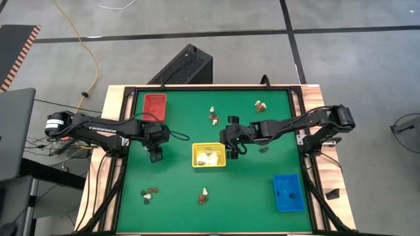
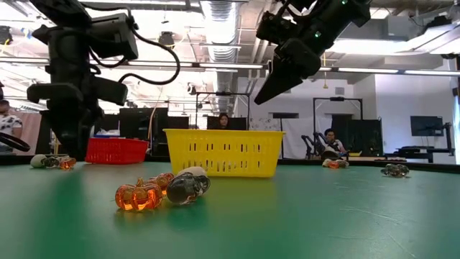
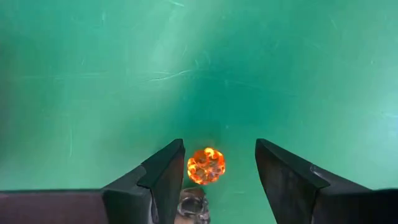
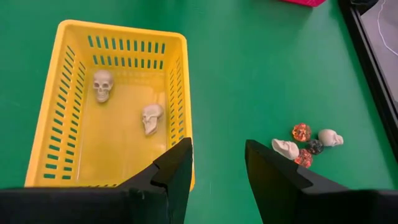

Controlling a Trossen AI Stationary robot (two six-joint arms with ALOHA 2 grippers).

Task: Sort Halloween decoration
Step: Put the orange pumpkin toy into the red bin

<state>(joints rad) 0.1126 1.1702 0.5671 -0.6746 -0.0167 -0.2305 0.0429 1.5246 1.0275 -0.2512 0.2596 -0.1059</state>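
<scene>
The decorations are tiny skulls, orange pumpkins and dark pieces, lying in small clusters on the green mat. My left gripper (image 1: 155, 156) (image 3: 219, 144) is open and points down. Its fingers stand on either side of an orange pumpkin (image 3: 206, 165) without touching it, and a dark see-through skull (image 3: 193, 205) lies right beside the pumpkin. My right gripper (image 1: 231, 151) (image 4: 217, 143) is open and empty, raised over the right end of the yellow tray (image 1: 197, 149) (image 4: 180, 93). Two cream skulls (image 4: 103, 85) (image 4: 152, 118) lie in that tray.
A red tray (image 1: 155, 105) sits at the far left and a blue tray (image 1: 287, 196) at the near right. Trinket clusters lie at the far middle (image 1: 213, 117), the far right (image 1: 260, 105), the near left (image 1: 149, 194) and the near middle (image 1: 205, 195) (image 4: 305, 146). People sit in the room beyond the table.
</scene>
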